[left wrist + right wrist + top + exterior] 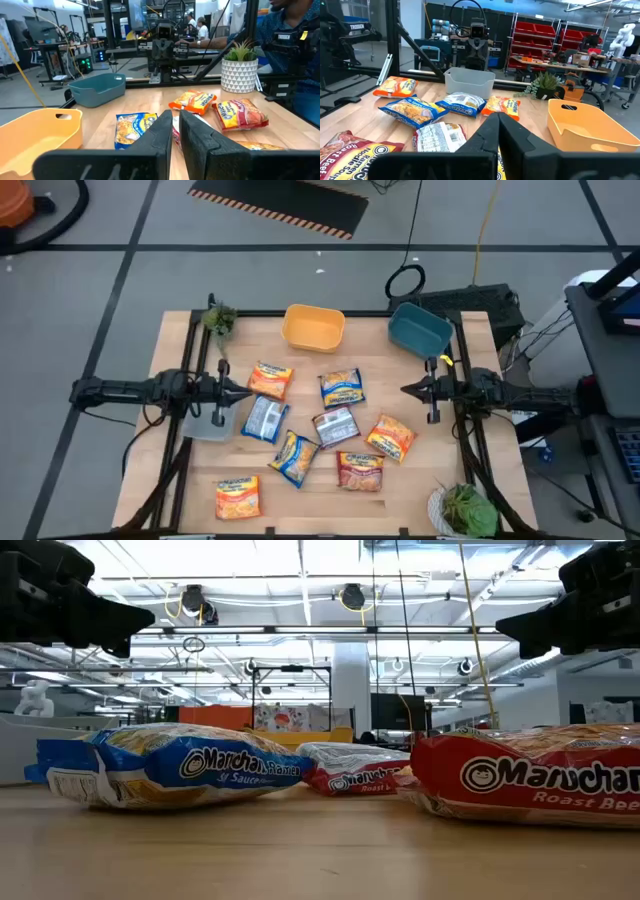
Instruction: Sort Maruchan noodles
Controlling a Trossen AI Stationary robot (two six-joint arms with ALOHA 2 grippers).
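— Roast-beef packet (pixel 530 775) and blue-and-yellow packet (pixel 170 765) lie nearest the low camera, flat on the wood, with a red-and-silver packet (pixel 355 768) between them farther back. Where do you expect trouble?

— In the cluster. Your Maruchan noodles sit mid-table, several touching or overlapping at the corners; only the orange packet (pixel 238 497) at the near left corner lies well apart. If you come down on an overlapped edge, you may lift two at once or drag a neighbour along.

— And the wrappers themselves?

— Glossy, crinkly film, square and puffed like shallow pillows over a brittle noodle block. The film is likely to slide between your fingers, and a hard squeeze may crack the block. Pinch a sealed edge, I'd judge, not the belly.

— Grippers?

— Left gripper (pixel 245 390) hangs beside the top orange packet (pixel 270 380), fingers drawn almost together with a thin slit, holding nothing. Right gripper (pixel 407 390) hangs at the right edge of the cluster, fingers pressed together, also empty. You must spread them before descending, or the tips will only shove a packet.

— Bins?

— Smooth moulded plastic with rounded corners: the yellow bin (pixel 313 327) and teal bin (pixel 420 330) at the far edge, the grey bin (pixel 205 423) under the left arm. They look light, so a clipped rim could skid one across the table (pixel 430 480).
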